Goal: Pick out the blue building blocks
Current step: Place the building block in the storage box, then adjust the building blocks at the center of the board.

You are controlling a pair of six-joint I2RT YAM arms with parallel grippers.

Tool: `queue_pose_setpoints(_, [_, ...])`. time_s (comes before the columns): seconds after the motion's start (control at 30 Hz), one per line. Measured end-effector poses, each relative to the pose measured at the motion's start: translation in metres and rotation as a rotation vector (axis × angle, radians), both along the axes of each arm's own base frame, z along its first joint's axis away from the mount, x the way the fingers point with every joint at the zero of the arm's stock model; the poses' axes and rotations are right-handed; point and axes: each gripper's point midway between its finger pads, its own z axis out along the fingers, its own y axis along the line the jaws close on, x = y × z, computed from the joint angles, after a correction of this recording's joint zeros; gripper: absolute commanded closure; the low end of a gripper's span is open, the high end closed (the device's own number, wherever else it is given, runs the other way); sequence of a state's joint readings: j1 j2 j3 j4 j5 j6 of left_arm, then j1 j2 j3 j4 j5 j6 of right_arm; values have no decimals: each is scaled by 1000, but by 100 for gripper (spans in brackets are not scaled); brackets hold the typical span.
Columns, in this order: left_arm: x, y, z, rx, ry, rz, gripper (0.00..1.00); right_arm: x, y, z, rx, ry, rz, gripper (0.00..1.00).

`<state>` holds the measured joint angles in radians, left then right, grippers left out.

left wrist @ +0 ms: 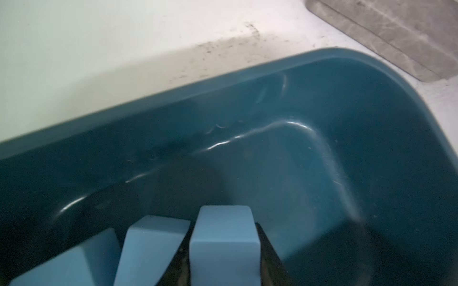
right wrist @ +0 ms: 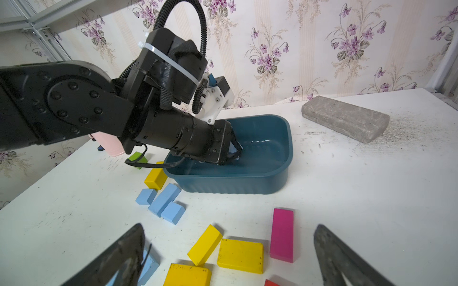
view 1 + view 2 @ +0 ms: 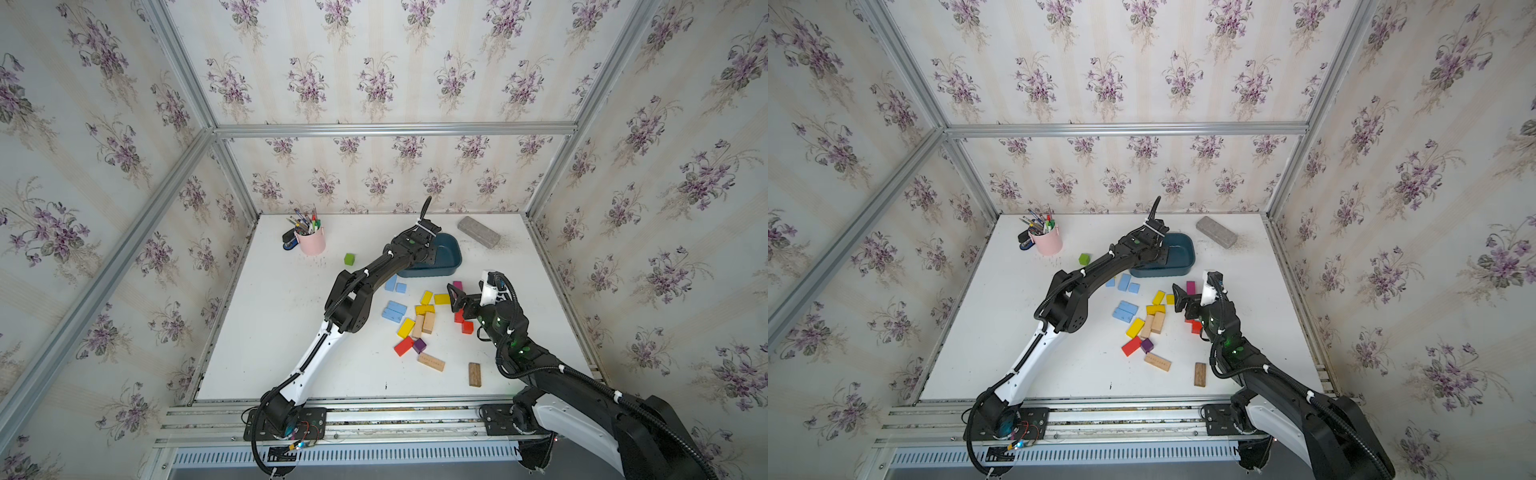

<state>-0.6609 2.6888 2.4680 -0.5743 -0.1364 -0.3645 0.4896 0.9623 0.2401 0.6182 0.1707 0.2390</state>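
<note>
Your left end effector point(image 2: 234, 151) reaches down inside the teal tub point(image 2: 285, 151) and is clamped on the held blue block point(image 1: 224, 244); its dark fingers point(image 1: 267, 255) press that block from both sides, and you cannot tell whether the block touches the tub floor; just beside it, in the same tub, lie two loose blue blocks point(image 1: 153, 247), close together; outside the tub, on the white desk point(image 3: 270, 332), you have three blue blocks point(image 2: 164, 199) bunched near the tub's near wall, two small ones flanking a longer one; nearer the robot, a pair of blue bricks point(image 3: 394, 311) lies side by side and touching, just beside the cluster of yellow blocks point(image 2: 240, 255), and in the right wrist view one finger of your right end effector partly hides them; your right end effector point(image 3: 456, 298) hovers above the desk with its jaws spread wide and nothing between them, over the yellow blocks and near the pink block point(image 2: 282, 235); well apart from all this, the green cube point(image 3: 349, 259) sits alone toward the pink pen cup point(image 3: 311, 243), and the grey brick point(image 3: 478, 232) lies at the back of the desk beyond the tub.
</note>
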Motion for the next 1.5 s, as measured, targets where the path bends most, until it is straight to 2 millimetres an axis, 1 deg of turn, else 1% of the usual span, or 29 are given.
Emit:
queue_pose_setpoints(0.03, [1,2,0,3,-2,5,65,0,0,1,1,-1,0,0])
queue_pose_setpoints(0.1, [6,8,0,10,-8,21,60,1,1,2,2,-3,1,0])
queue_pose_setpoints(0.17, [7,10,3,11,-14,29,49,1,1,2,2,-2,2,0])
queue_pose_setpoints(0.27, [9,7,8,-2,-25,29,44,1,2,1,1,0,4,0])
queue_pose_setpoints(0.33, [9,6,10,-12,-25,28,37,1,2,1,2,0,6,0])
queue_pose_setpoints(0.37, [8,5,11,-18,-24,28,36,1,2,1,1,0,6,0])
queue_pose_setpoints(0.43, [8,4,15,-30,-23,28,35,1,2,1,1,1,6,0])
queue_pose_setpoints(0.47, [8,3,19,-37,-26,27,33,2,2,0,0,3,6,0])
queue_pose_setpoints(0.53, [8,2,31,-54,-36,23,31,2,2,0,0,6,9,0])
queue_pose_setpoints(0.57, [8,1,40,-65,-45,21,30,2,3,-1,-1,7,10,0])
queue_pose_setpoints(0.67, [6,1,75,-97,-80,16,29,2,5,-1,0,12,24,0])
queue_pose_setpoints(0.73, [0,2,99,-118,-99,7,26,2,6,-2,-1,14,28,0])
queue_pose_setpoints(0.8, [-11,6,122,-125,-112,-5,25,2,7,-3,-1,16,29,1])
queue_pose_setpoints(0.9, [-31,14,148,-123,-133,-31,23,2,11,-4,-1,25,52,0])
queue_pose_setpoints(1.0, [-56,27,162,-103,-138,-57,19,3,16,-5,-1,34,72,0])
queue_pose_setpoints(1.13, [-91,48,169,-74,-130,-85,14,3,20,-7,-2,47,94,0])
queue_pose_setpoints(1.27, [-128,79,168,-56,-131,-92,8,1,26,-6,3,49,132,0])
queue_pose_setpoints(1.4, [-166,108,158,-33,-120,-101,1,0,31,-6,4,51,160,0])
queue_pose_setpoints(1.5, [-190,123,151,-21,-115,-115,1,-1,34,-9,0,60,174,0])
